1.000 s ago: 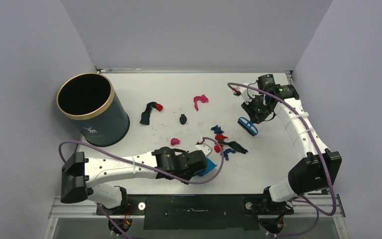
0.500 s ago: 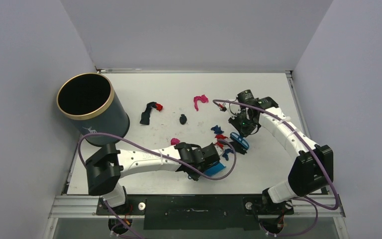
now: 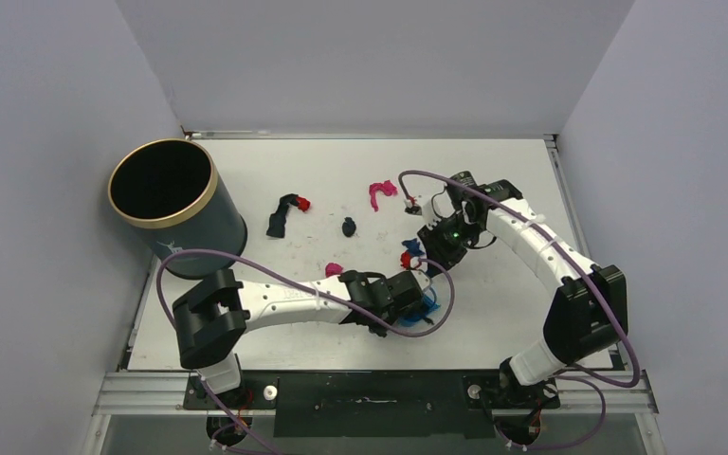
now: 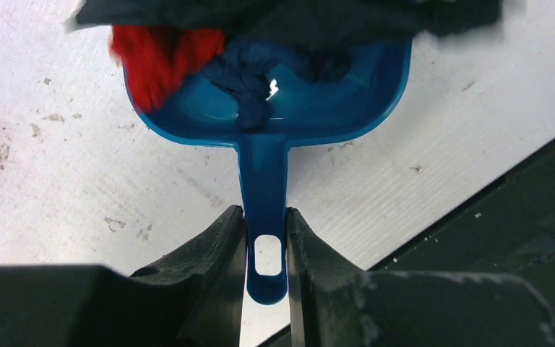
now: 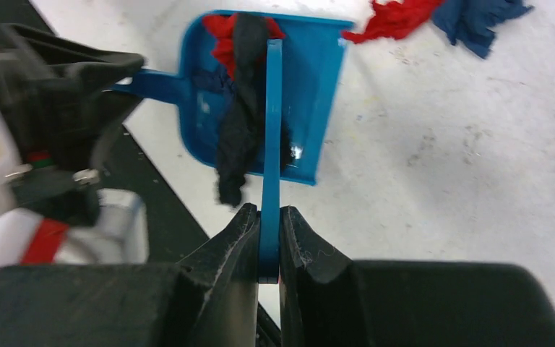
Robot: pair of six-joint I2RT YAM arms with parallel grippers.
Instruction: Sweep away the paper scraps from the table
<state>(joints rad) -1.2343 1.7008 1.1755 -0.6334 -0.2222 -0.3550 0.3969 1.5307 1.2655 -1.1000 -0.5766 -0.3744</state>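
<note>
My left gripper (image 4: 266, 238) is shut on the handle of the blue dustpan (image 4: 318, 108), which lies flat on the white table (image 3: 521, 313). A red scrap (image 4: 159, 58), a dark blue scrap (image 4: 249, 72) and a black scrap (image 5: 242, 123) lie in the pan. My right gripper (image 5: 269, 231) is shut on the blue brush (image 5: 272, 108), held over the pan's mouth. A red scrap (image 5: 397, 18) and a dark blue scrap (image 5: 477, 18) lie just outside the pan. Farther back lie a pink scrap (image 3: 381, 192), a black strip (image 3: 278, 220), a small black bit (image 3: 348, 227) and a small pink bit (image 3: 333, 269).
A dark round bin (image 3: 175, 207) with a gold rim stands at the table's left. The table's near edge with its dark rail (image 4: 520, 217) is close beside the dustpan. Pale grey walls close in the left, back and right sides.
My left arm has slid the dustpan to the right. My right arm has swept the brush left and toward the near edge, and red, blue and black scraps now lie in the pan.
</note>
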